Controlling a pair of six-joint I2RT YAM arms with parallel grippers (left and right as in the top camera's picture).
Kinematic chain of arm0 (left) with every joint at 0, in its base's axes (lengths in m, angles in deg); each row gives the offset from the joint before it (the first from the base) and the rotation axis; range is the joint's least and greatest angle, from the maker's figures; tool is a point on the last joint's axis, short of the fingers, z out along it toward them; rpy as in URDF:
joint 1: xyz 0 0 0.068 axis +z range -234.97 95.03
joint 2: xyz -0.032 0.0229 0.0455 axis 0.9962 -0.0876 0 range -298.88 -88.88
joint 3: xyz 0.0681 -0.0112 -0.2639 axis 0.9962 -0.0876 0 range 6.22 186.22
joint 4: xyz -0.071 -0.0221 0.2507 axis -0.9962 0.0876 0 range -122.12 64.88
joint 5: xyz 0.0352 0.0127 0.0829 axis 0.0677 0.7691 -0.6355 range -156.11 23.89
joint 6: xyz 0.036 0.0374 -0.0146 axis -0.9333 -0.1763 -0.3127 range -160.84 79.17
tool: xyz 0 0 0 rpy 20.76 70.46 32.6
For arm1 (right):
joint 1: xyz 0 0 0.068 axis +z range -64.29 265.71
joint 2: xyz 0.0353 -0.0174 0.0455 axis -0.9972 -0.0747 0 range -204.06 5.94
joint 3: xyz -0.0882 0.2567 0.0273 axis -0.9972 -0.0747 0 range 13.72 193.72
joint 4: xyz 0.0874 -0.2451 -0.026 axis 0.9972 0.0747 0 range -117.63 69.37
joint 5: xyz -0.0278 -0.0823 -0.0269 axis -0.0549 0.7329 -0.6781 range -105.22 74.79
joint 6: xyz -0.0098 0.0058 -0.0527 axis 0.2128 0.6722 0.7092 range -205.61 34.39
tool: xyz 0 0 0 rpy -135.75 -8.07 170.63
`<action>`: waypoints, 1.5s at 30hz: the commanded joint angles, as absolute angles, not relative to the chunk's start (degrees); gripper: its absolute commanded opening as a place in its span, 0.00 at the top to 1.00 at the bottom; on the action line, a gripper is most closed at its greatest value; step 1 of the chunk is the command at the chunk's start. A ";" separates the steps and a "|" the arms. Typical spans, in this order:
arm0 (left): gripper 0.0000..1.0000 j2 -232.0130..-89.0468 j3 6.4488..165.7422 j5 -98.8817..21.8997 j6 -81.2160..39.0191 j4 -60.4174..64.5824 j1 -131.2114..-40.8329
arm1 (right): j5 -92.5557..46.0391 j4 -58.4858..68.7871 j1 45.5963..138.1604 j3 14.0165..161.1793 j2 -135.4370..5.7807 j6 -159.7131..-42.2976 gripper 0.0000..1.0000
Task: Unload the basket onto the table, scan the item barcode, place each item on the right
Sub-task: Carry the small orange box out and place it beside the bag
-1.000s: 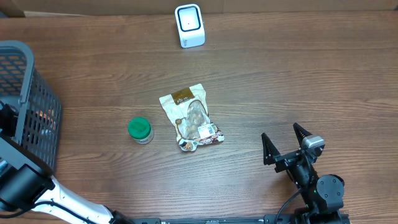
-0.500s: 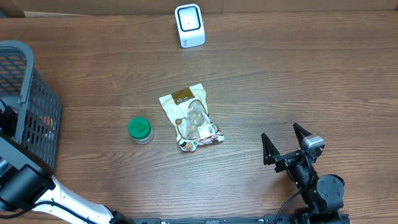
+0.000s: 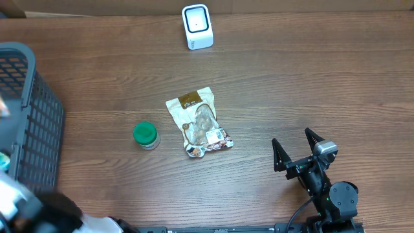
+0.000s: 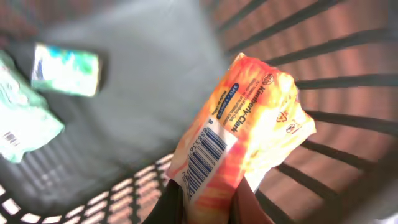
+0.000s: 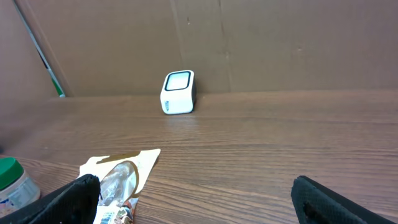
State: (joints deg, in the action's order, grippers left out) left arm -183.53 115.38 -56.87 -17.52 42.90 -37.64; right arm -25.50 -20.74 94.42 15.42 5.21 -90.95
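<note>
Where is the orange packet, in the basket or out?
Out. The orange packet, pinched by the left tool, has the basket bars and floor below it.

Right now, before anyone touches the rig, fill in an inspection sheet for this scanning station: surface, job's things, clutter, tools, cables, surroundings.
Surface: wooden table, bare across the right half.
Job's things: white scanner upright at the far edge; orange packet above the basket, barcode facing the left wrist camera.
Clutter: snack pouch lying flat mid-table; green-lidded jar to its left, apart from it; green packets on the basket floor.
Tools: left tool shut on the orange packet; right tool open and holding nothing.
Cables: black cable by the right arm's base.
Surroundings: cardboard wall behind the table.
</note>
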 commanded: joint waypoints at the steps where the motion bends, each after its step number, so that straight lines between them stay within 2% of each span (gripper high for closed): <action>1: 0.96 -174.62 116.70 -50.16 -13.57 42.49 -38.23 | -25.56 -21.09 94.75 15.48 5.78 -90.73 0.00; 5: 0.96 -167.84 116.63 -46.27 -13.92 42.79 -43.28 | -25.56 -21.09 94.75 15.48 5.78 -90.73 0.00; 9: 0.96 -165.09 116.56 -45.29 -17.83 45.22 -55.48 | -25.56 -21.09 94.75 15.48 5.78 -90.73 0.00; 17: 0.96 -168.98 109.50 -53.05 -21.33 46.88 -82.12 | -25.56 -21.09 94.75 15.48 5.78 -90.73 0.00; 23: 0.96 -176.17 101.72 -55.39 -20.39 43.25 -95.58 | -25.56 -21.09 94.75 15.48 5.78 -90.73 0.00; 28: 0.96 -184.21 98.05 -54.82 -16.15 38.40 -103.21 | -25.56 -21.09 94.75 15.48 5.78 -90.73 0.00; 34: 0.96 -194.18 97.53 -47.50 -15.78 26.29 -111.41 | -25.56 -21.09 94.75 15.48 5.78 -90.73 0.00; 43: 0.96 -205.57 97.53 -46.53 -9.02 15.99 -118.73 | -25.56 -21.09 94.75 15.48 5.78 -90.73 0.00; 44: 0.94 -206.64 97.53 -46.53 -8.65 15.30 -119.08 | -25.56 -21.09 94.75 15.48 5.78 -90.73 0.00; 45: 0.87 -207.45 97.53 -46.49 -8.56 14.68 -119.26 | -25.56 -21.09 94.75 15.48 5.78 -90.73 0.00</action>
